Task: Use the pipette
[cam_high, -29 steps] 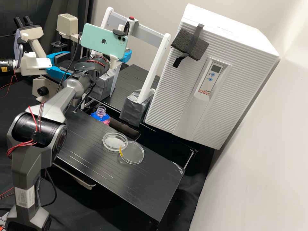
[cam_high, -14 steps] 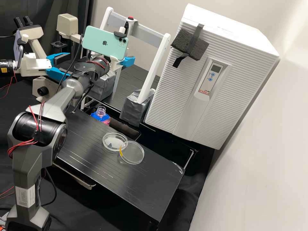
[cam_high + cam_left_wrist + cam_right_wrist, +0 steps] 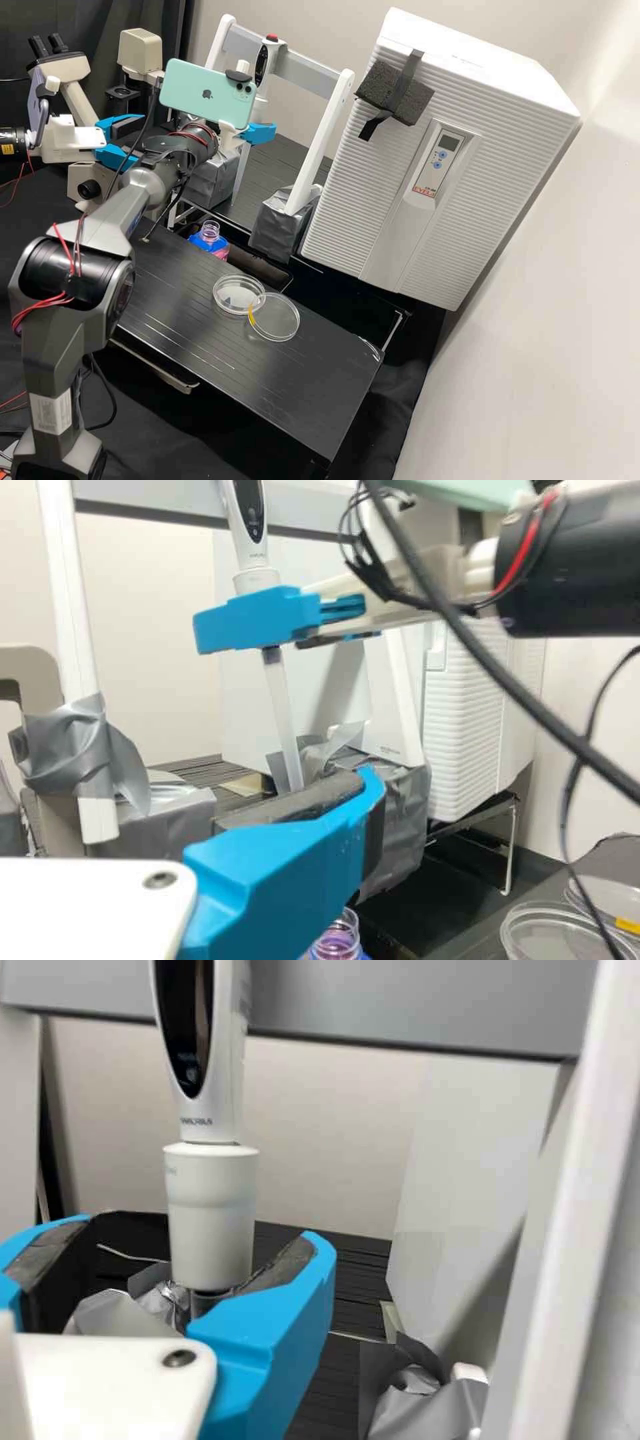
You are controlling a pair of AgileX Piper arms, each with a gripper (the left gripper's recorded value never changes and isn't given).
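As it hangs, pipette [image 3: 203,1080] sits within the right end effector [image 3: 175,1250].

Pipette [image 3: 261,59]: one. Clear dishes [image 3: 238,293]: two. Pink bottle [image 3: 212,238]: one. White cabinet [image 3: 433,153]: one. Microscope [image 3: 61,67]: one. Phones [image 3: 203,83]: two.

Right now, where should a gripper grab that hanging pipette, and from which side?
Probably best at the pipette's round white collar, coming in level from the open front of the stand. The pipette hangs upright, and the collar is a short straight cylinder that two fingers can straddle. The right gripper brackets it there.
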